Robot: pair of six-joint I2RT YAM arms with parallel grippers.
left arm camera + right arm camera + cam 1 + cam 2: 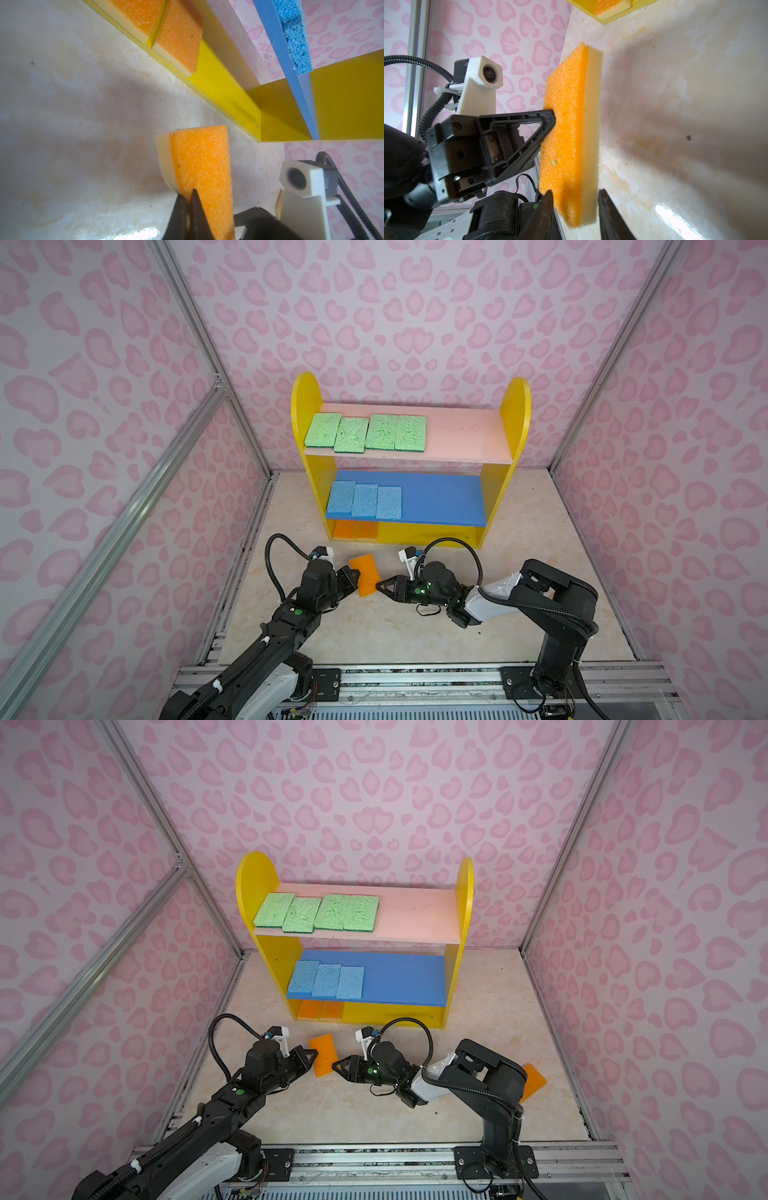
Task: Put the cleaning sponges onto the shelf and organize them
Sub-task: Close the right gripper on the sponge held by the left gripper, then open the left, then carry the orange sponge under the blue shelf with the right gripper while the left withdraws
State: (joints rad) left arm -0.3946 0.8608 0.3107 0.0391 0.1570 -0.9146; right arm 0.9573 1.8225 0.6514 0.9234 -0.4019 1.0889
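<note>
Near, over table (374,639): left gripper (188,196), jaws pinched together on edge of orange sponge (365,576), foam squeezed thin between the tips. Sponge up on edge, orange face and pale backing both showing in the wrist views. Lifted clear of table or resting on it: cannot tell.

Facing it from the opposite side: right gripper (574,196), jaws apart, straddling the sponge's other end. One tip against the orange face, a sliver of gap at the pale side.

About level with that, far right on table, half hidden behind right arm in a top view: spare orange sponge (534,1079), well apart from both grippers.

Just beyond the grippers: shelf (515,418), upright near the back wall.
- Yellow base (428,533): two orange sponges (344,529) side by side at left end.
- Blue board (444,497): three blue sponges (365,500) in a row at left end, edges touching.
- Pink board (465,435), top and farthest: four green sponges (380,432) in a row from left panel to about the middle, second one pushed slightly forward.
</note>
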